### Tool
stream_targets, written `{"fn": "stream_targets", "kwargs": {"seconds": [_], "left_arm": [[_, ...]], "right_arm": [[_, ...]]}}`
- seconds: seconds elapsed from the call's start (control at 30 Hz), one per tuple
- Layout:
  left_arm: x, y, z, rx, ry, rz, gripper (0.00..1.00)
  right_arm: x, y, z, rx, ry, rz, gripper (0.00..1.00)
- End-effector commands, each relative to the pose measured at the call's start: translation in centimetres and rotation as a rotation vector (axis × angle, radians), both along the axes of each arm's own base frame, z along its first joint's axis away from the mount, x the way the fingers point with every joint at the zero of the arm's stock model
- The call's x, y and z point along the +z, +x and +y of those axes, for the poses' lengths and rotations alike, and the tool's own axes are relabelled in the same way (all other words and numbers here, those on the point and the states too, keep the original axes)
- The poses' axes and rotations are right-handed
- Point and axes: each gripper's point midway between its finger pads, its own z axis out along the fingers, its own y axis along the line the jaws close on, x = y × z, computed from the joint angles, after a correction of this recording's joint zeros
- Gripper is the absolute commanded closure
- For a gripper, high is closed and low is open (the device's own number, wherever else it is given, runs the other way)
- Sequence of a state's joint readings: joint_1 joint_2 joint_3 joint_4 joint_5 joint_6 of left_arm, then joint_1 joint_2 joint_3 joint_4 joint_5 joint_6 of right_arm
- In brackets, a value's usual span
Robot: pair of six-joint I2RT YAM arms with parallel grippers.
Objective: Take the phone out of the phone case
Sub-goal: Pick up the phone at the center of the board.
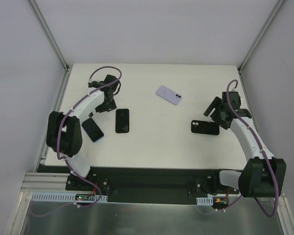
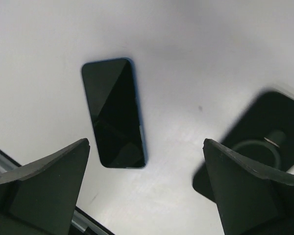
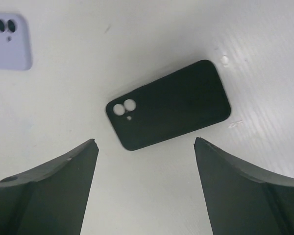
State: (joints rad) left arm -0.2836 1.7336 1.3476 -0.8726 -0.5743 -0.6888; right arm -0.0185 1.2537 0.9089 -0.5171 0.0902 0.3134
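Note:
A phone with a dark screen and blue edge point(image 1: 92, 129) lies face up at the left; it also shows in the left wrist view point(image 2: 114, 113). A black case with a ring on its back point(image 1: 122, 120) lies beside it, partly in the left wrist view point(image 2: 264, 142). My left gripper point(image 1: 101, 108) is open and empty above the table between them point(image 2: 147, 196). An empty black case point(image 1: 205, 127) lies at the right, the table showing through its camera holes point(image 3: 169, 105). My right gripper point(image 1: 210, 111) is open and empty just above and beside it point(image 3: 146, 186).
A lilac phone or case point(image 1: 168, 94) lies camera side up at the back centre, its corner in the right wrist view point(image 3: 9, 41). White walls enclose the table on three sides. A black rail point(image 1: 152, 178) runs along the near edge.

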Motion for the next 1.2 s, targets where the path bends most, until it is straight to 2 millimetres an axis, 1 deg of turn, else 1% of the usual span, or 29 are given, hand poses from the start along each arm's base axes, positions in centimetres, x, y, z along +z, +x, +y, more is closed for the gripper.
{"fn": "stream_targets", "kwargs": {"seconds": [0.0, 0.03, 0.07, 0.1, 0.13, 0.17, 0.2, 0.23, 0.27, 0.33, 0.4, 0.5, 0.57, 0.67, 0.73, 0.77, 1.0, 1.17], "left_arm": [[1.5, -0.2, -5.1, -0.132, -0.075, -0.025, 0.01], [1.0, -0.5, -6.5, -0.148, -0.101, -0.015, 0.01], [0.6, -0.9, -8.0, -0.180, -0.116, -0.002, 0.01], [-0.3, -0.8, -8.9, -0.199, -0.124, 0.015, 0.01], [-0.9, -0.8, -9.6, -0.207, -0.134, 0.029, 0.01], [-1.7, -1.2, -10.5, -0.226, -0.156, 0.055, 0.01], [-2.7, -1.2, -11.1, -0.234, -0.175, 0.076, 0.01], [-3.2, -1.2, -11.6, -0.247, -0.192, 0.083, 0.01], [-3.9, -1.8, -12.1, -0.259, -0.228, 0.109, 0.01], [-4.6, -1.7, -12.8, -0.295, -0.262, 0.105, 0.01], [-5.2, -2.0, -13.1, -0.322, -0.286, 0.117, 0.01], [-5.9, -2.0, -13.5, -0.375, -0.297, 0.135, 0.01], [-6.2, -1.8, -13.7, -0.425, -0.306, 0.145, 0.01], [-7.0, -1.7, -13.8, -0.454, -0.336, 0.172, 0.01], [-7.7, -1.8, -13.7, -0.448, -0.359, 0.193, 0.01], [-8.0, -2.0, -13.3, -0.438, -0.358, 0.200, 0.01], [-9.3, -2.1, -11.9, -0.422, -0.320, 0.216, 0.01], [-10.2, -2.0, -11.9, -0.414, -0.355, 0.219, 0.01]], "right_arm": [[3.6, 0.4, 2.6, 0.077, -0.070, -0.104, 0.18], [4.2, 0.5, 3.0, 0.089, -0.077, -0.122, 0.18], [4.5, 0.4, 3.9, 0.118, -0.081, -0.125, 0.18], [4.7, 0.4, 4.2, 0.125, -0.086, -0.127, 0.18], [5.0, 0.4, 4.1, 0.117, -0.105, -0.121, 0.19], [4.9, 0.3, 4.3, 0.122, -0.110, -0.112, 0.20], [5.0, 0.2, 4.3, 0.124, -0.116, -0.106, 0.21], [4.8, 0.1, 4.2, 0.127, -0.120, -0.095, 0.21], [4.9, 0.0, 4.2, 0.134, -0.122, -0.094, 0.21], [5.1, 0.0, 4.4, 0.147, -0.118, -0.098, 0.21], [5.1, -0.1, 4.7, 0.164, -0.108, -0.104, 0.21], [5.2, 0.0, 5.2, 0.189, -0.088, -0.112, 0.21], [5.1, 0.1, 5.4, 0.196, -0.087, -0.109, 0.21], [4.9, 0.0, 5.5, 0.196, -0.082, -0.104, 0.20], [4.7, -0.3, 5.1, 0.178, -0.096, -0.098, 0.21], [4.7, -0.3, 4.9, 0.172, -0.099, -0.098, 0.20], [4.1, -0.7, 5.1, 0.178, -0.088, -0.087, 0.20], [4.2, -0.7, 5.2, 0.179, -0.079, -0.089, 0.20]]}}
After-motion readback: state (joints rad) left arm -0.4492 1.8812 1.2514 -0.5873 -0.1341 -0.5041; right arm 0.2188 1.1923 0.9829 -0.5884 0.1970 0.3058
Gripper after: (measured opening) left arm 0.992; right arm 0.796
